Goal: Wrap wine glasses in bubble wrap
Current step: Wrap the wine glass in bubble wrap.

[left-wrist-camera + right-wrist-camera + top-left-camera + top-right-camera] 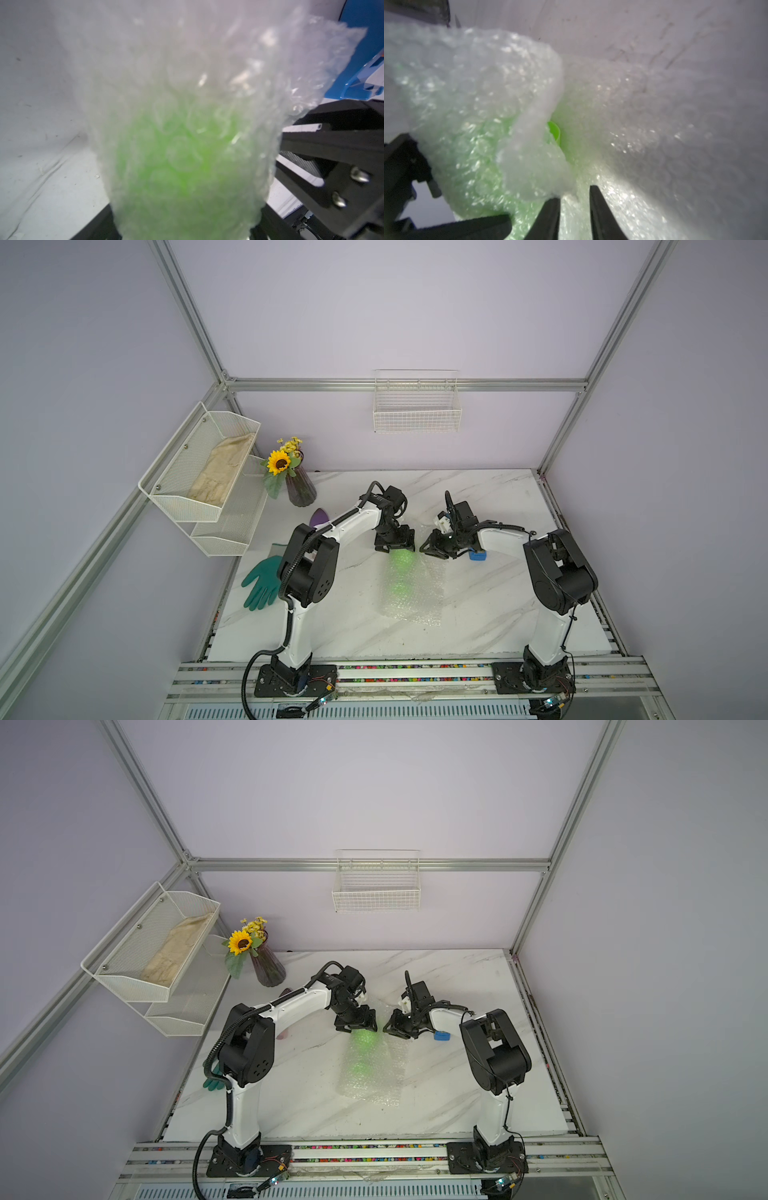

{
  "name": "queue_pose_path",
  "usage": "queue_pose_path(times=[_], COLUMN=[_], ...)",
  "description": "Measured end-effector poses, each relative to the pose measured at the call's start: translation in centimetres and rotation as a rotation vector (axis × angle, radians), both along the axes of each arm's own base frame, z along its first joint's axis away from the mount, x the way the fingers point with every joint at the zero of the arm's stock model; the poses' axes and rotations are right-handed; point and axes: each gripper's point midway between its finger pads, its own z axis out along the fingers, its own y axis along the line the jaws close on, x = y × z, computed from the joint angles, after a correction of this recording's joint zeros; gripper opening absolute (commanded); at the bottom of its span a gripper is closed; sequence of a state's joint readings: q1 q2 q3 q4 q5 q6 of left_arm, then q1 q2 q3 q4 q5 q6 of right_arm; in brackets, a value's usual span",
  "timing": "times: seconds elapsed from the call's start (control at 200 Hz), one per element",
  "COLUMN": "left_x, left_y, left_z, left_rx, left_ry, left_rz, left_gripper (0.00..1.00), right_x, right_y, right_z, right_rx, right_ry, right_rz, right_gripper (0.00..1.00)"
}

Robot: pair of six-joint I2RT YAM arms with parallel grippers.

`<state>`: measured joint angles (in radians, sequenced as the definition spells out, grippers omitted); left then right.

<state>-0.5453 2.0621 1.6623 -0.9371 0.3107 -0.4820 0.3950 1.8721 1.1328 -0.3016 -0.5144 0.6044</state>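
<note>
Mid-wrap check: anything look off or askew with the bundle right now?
Yes: in the right wrist view the bubble wrap gapes at a seam, and a bare bit of the green goblet peeks through. The fold looks loose, not tucked, with the right gripper open beside it. Nothing looks spilled or broken.

**Top views (pair):** set high over the near edge of the table (478, 497), angled down and forward, far off. Both top views hold the whole table, nearly alike.
**Left wrist view:** very close on the bubble wrap (187, 72), blurred.
**Right wrist view:** very close, looking past the right pincer (574, 193).
**Shared by all:** bubble wrap, goblet (554, 129).
</note>
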Motion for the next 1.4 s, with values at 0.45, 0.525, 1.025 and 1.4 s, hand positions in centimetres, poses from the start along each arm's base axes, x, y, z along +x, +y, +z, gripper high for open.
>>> queue_pose_path(times=[0.45, 0.525, 1.025, 1.4], left_x=[0.1, 0.1, -0.5, -1.2], left_y=[0.1, 0.2, 0.8, 1.5], left_z=[0.3, 0.4, -0.1, -1.1], left_rx=[-0.045, -0.069, -0.118, -0.112], left_ry=[0.003, 0.002, 0.006, 0.034], left_rz=[-0.005, -0.007, -0.064, -0.077], left_gripper=[0.67, 0.67, 0.84, 0.87], right_x=[0.3, 0.1, -0.8, -1.6], right_y=[1.3, 1.8, 3.2, 5.4], right_z=[5.9, 4.7, -1.0, -1.9], right_rx=[-0.072, -0.095, -0.141, -0.109], right_ry=[-0.113, -0.092, 0.024, 0.043], right_rz=[0.013, 0.023, 0.036, 0.056], right_gripper=[0.39, 0.35, 0.15, 0.2])
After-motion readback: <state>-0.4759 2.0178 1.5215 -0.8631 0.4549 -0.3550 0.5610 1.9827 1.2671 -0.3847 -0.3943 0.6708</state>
